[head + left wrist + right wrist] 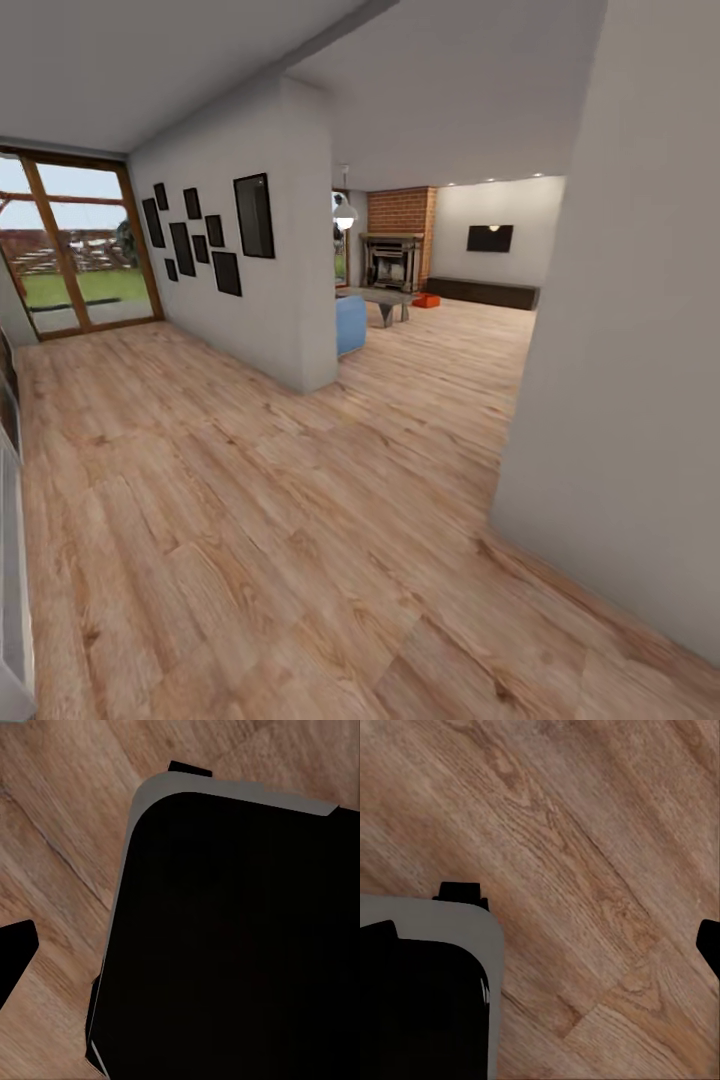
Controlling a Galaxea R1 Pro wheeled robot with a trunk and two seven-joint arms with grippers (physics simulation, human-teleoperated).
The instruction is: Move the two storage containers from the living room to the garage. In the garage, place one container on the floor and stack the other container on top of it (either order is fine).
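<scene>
I cannot tell from either wrist camera how the jaws of my two arms stand: each looks down on light wood planks (585, 870), with a dark, grey-edged part of the robot's base (240, 937) across the frame. From the head camera I see one orange-red storage container (427, 300) far off at about 1 o'clock, on the living-room floor beside the low grey counter (385, 297), before the brick fireplace (398, 240). A blue sofa (350, 325) end shows behind the wall of dark picture frames (205, 235), glass doors (75, 245) at 10 o'clock.
</scene>
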